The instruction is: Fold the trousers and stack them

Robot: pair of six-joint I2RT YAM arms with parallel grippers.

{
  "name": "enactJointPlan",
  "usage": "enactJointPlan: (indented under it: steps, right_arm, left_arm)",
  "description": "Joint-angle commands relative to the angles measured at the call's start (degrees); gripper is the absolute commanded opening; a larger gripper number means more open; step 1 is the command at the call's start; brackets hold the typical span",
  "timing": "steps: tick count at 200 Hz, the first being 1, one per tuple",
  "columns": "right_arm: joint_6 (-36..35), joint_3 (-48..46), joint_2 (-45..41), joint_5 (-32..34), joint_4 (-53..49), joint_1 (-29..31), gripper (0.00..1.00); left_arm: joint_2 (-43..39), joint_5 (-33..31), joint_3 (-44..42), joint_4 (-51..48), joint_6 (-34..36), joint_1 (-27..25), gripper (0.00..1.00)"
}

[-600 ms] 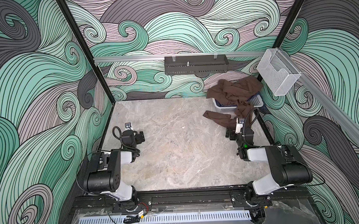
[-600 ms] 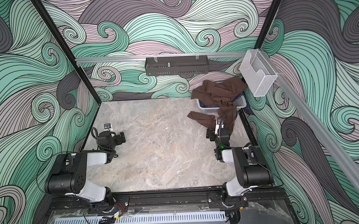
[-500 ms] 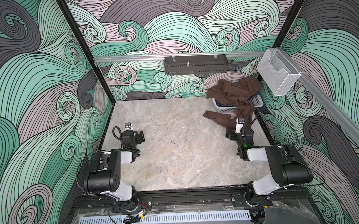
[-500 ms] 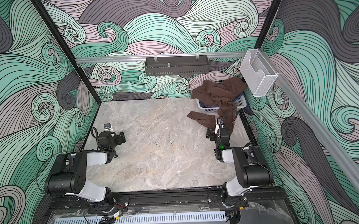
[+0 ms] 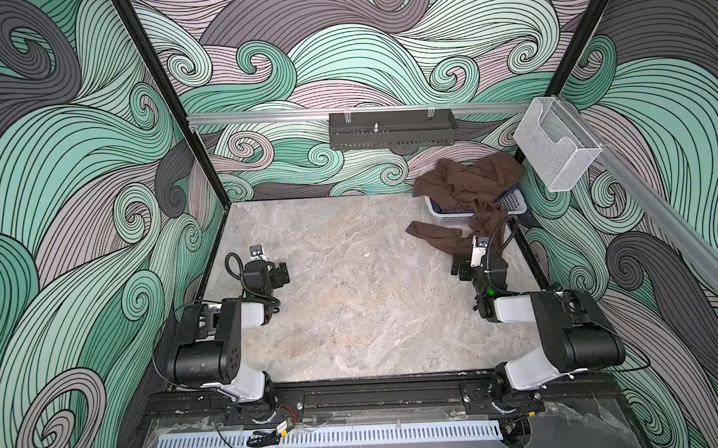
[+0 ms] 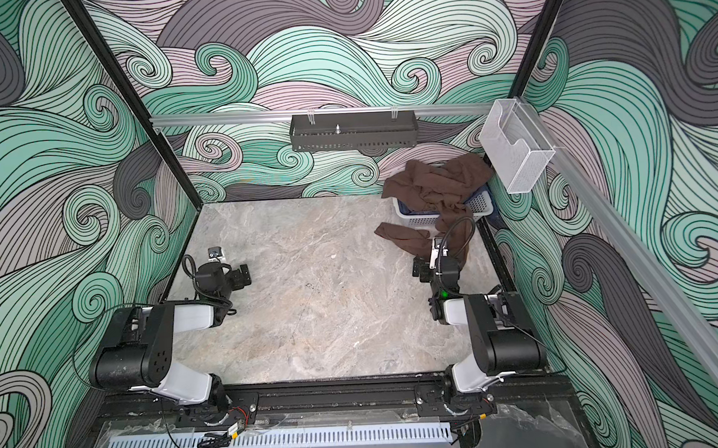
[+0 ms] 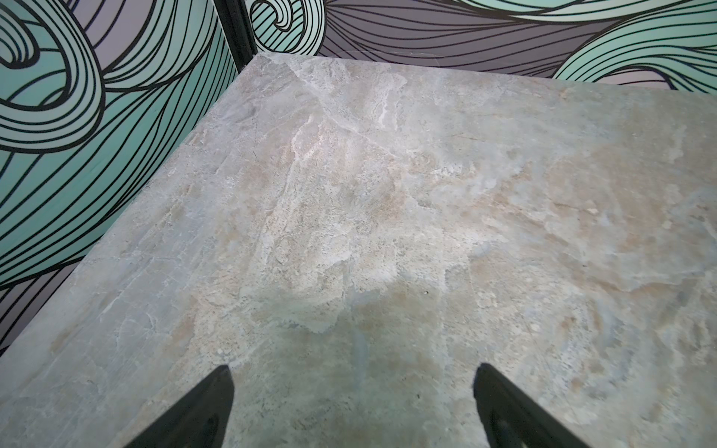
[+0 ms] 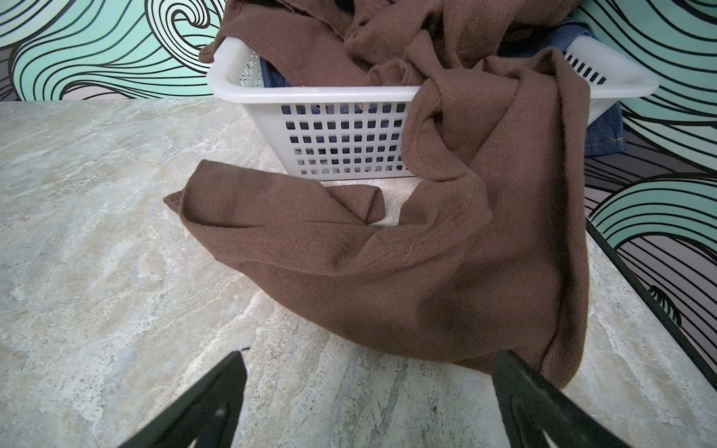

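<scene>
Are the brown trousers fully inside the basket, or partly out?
Partly out. The trousers are heaped in the basket, and part hangs over its rim and lies crumpled on the table.

Blue denim (image 8: pixel 605 134) mostly beneath trousers (image 8: pixel 426 271)

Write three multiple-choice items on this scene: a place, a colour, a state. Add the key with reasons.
1. Where does the basket stand? A) far right corner of the table B) near left corner C) centre
2. What colour are the trousers? A) red B) brown C) white
3. The right end effector is: A) shut on cloth B) open, empty C) shut, empty
Key: 1A, both top views show it there; 2B, brown cloth spills over the basket's rim; 3B, jaws apart, nothing between.
</scene>
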Motion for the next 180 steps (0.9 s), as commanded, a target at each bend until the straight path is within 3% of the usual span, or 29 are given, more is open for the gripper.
enactJointPlan:
  steps: [1,111,129,144,156,180]
  right_arm:
    - [-0.4,1.1,0.0,-0.2,0.1,0.0,0.99]
    - [0.2,1.3,-0.9,0.4,0.2,-0.3,0.99]
    - [1.6,6.3,-8.2,6.2,-14.8,0.2,0.99]
    - [7.4,12.8,-15.0,10.2,-29.2,0.3,0.99]
    - [12.1,17.1,-18.1,10.9,-36.1,0.3,0.99]
    - [19.2,27.7,-20.2,17.0,-54.1,1.1,0.99]
  left_arm:
    - [-0.7,-0.6,1.7,-0.9,0.3,-0.2,0.99]
    - [-1.0,-0.5,1.5,-0.6,0.2,-0.2,0.99]
    - [-3.5,-0.3,1.4,-0.8,2.3,-0.5,0.98]
    - [-9.7,-6.3,6.8,-15.3,-0.4,-1.5,0.96]
    - [-12.9,-10.7,14.6,-32.2,-9.5,-1.5,0.92]
    - [-14.3,-3.1,26.8,-49.2,-11.9,-2.2,0.80]
